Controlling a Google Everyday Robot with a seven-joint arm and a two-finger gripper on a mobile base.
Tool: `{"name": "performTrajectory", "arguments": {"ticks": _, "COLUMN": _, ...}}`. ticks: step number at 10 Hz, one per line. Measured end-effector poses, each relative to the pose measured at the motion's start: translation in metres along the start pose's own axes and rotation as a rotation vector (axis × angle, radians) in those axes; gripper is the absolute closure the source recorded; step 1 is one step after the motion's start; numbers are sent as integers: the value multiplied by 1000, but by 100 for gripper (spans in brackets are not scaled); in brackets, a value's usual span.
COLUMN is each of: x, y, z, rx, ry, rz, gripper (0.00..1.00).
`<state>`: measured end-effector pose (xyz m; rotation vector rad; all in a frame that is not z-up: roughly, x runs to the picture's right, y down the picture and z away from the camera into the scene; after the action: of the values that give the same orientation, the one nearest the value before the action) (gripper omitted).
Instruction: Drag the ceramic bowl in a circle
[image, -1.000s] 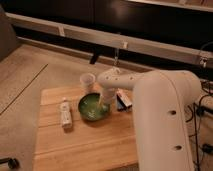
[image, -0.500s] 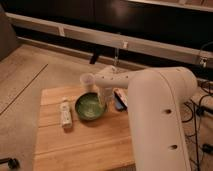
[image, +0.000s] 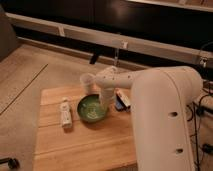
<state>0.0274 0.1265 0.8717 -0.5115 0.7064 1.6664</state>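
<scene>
The ceramic bowl (image: 91, 109) is a round, shallow, glossy green bowl with a dark rim. It sits on the wooden table (image: 85, 145) near its middle. My white arm reaches in from the right, and the gripper (image: 106, 104) points down at the bowl's right rim, touching or inside it. A small pale translucent cup (image: 87, 81) stands just behind the bowl, to its left of my wrist.
A small white bottle (image: 65, 113) lies on the table left of the bowl. A dark flat packet (image: 122, 101) lies right of the bowl, partly behind my arm. The floor is carpet, with a dark wall and a light rail behind.
The bowl and the gripper are in about the same place as before. The bottle and cup have not moved.
</scene>
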Motion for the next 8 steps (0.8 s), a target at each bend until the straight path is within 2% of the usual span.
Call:
{"name": "performTrajectory", "arguments": {"ticks": 2, "x": -9, "y": -11, "z": 3, "rx": 50, "ry": -5, "rz": 14, "gripper": 100}}
{"name": "performTrajectory", "arguments": {"ticks": 5, "x": -41, "y": -7, "z": -2, "rx": 123, "ry": -65, "rz": -5, "gripper": 100}}
{"name": "performTrajectory", "arguments": {"ticks": 6, "x": -52, "y": -1, "z": -4, "rx": 139, "ry": -87, "rz": -16, "gripper": 100}}
{"name": "performTrajectory", "arguments": {"ticks": 8, "x": -59, "y": 20, "z": 0, "rx": 127, "ry": -100, "rz": -55, "gripper": 100}}
